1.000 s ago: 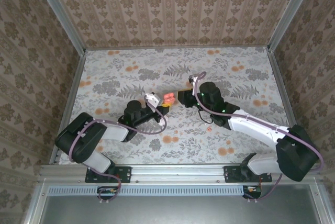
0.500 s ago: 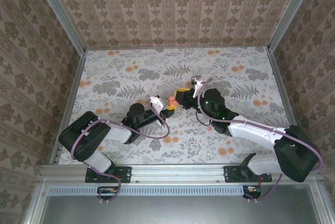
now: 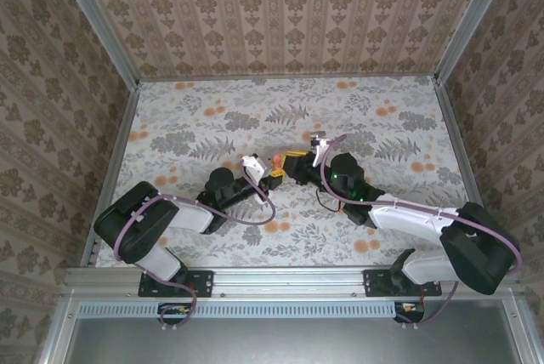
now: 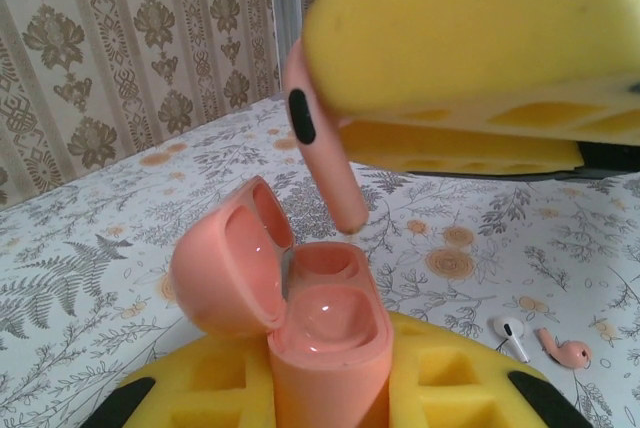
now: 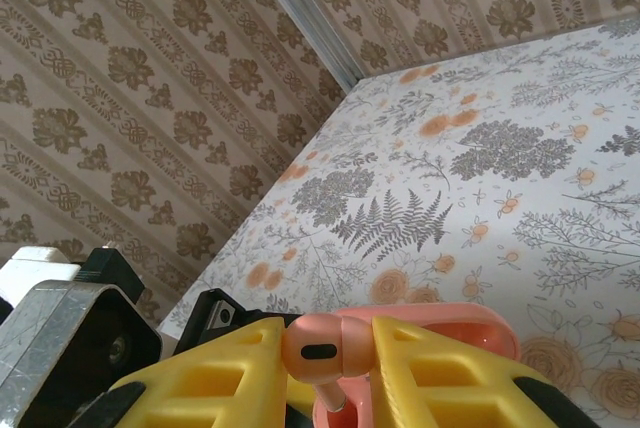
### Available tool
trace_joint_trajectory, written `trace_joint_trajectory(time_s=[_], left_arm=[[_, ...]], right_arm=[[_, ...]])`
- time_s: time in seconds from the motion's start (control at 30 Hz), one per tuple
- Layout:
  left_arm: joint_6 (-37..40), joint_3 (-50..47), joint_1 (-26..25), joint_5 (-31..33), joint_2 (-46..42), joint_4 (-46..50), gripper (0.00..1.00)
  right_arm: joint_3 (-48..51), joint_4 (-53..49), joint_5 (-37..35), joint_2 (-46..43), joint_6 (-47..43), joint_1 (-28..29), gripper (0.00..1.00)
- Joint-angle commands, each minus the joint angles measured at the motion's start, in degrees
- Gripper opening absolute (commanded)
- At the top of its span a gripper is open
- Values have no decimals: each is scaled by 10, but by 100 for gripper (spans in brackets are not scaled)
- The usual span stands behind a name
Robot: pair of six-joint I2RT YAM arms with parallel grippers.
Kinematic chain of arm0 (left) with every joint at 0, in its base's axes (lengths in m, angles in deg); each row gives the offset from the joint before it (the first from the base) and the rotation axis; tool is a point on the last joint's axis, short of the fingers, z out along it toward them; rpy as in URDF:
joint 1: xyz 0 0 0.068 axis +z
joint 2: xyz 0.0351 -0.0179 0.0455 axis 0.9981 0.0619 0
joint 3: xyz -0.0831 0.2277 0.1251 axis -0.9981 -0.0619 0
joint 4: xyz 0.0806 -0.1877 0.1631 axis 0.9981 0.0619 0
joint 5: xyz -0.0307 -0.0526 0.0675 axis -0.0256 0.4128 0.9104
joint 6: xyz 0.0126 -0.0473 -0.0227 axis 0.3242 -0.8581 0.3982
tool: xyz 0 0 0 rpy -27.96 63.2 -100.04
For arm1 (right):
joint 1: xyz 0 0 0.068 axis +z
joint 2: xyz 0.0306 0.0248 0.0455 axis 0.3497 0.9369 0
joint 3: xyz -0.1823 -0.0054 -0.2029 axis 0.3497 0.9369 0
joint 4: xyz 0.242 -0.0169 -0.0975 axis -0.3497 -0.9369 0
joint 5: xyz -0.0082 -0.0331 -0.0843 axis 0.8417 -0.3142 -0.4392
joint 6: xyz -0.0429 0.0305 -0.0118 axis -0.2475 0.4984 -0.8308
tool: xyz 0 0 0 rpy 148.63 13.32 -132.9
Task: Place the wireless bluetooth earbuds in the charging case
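1. My left pincer (image 4: 330,393) is gripping the salmon-pink charging case (image 4: 322,323) between its yellow pads (image 4: 455,388) at the bottom centre of the left wrist view. Its jaws are drawn in narrow against the case's sides, and it is holding the case upright
2. The case's lid (image 4: 225,268) is standing open and tipping back toward the left of that frame, while the glossy inside of the case is facing up
3. My right pincer (image 5: 335,373) is pinching a salmon-pink earbud (image 5: 318,353) at the bottom centre of the right wrist view. Its yellow fingers (image 5: 220,378) are closing nearly together on the bud, and the case's pink rim is showing just behind them
4. In the left wrist view that earbud is hanging down from the upper centre of the frame. Its stem is pointing downward, with the end just above the case's open mouth and not touching it
5. In the top view both pincers are meeting tip to tip just below the centre of the frame, over the flowered table (image 3: 195,117)
6. A white earbud (image 4: 510,333) and a second pink earbud (image 4: 568,350) are lying on the table at the lower right of the left wrist view, just beside each other and apart from the case
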Motion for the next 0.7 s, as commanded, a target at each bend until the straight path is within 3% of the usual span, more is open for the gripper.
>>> trace_joint_trajectory(time_s=[0.0, 0.67], left_arm=[[-1, 13, -3, 6, -13, -26, 16], [-14, 14, -3, 21, -32, -25, 16]], right_arm=[[5, 40, -10, 14, 16, 6, 26], [4, 86, -1, 63, 47, 17, 26]])
